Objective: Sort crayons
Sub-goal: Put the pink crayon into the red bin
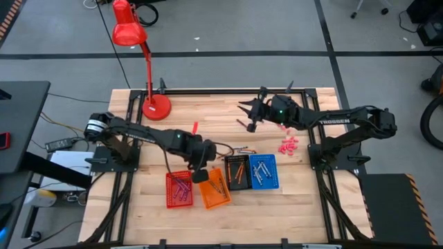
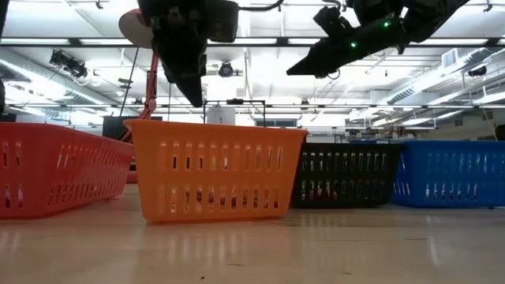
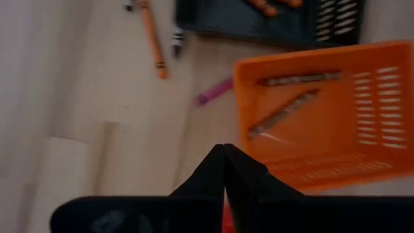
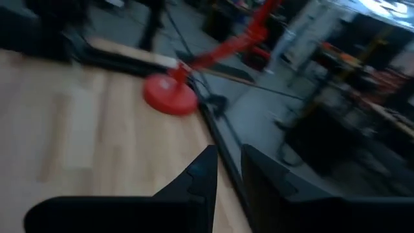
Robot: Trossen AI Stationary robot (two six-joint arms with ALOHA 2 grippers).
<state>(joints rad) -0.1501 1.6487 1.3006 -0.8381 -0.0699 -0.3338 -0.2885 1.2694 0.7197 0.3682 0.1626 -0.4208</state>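
From above, the left gripper (image 1: 199,176) hangs over the gap between the red basket (image 1: 178,189) and the orange basket (image 1: 214,191) near the table's (image 1: 159,221) front edge, while the right gripper (image 1: 247,115) waits raised toward the back edge, a heap of pink crayons (image 1: 288,145) lying close beside its arm. At table height, the left gripper (image 2: 192,88) points down just above the orange basket (image 2: 213,170), beside the black basket (image 2: 347,175) and blue basket (image 2: 450,173). The left wrist view shows its fingers (image 3: 207,178) pressed together and seemingly empty, two brownish crayons (image 3: 284,110) already in the orange basket (image 3: 362,116) and a magenta crayon (image 3: 215,90) loose on the wood just beyond. That stray looks the likely next pick, which calls for spreading the fingers first. In the right wrist view, the waiting fingers (image 4: 204,175) stand slightly apart, holding nothing.
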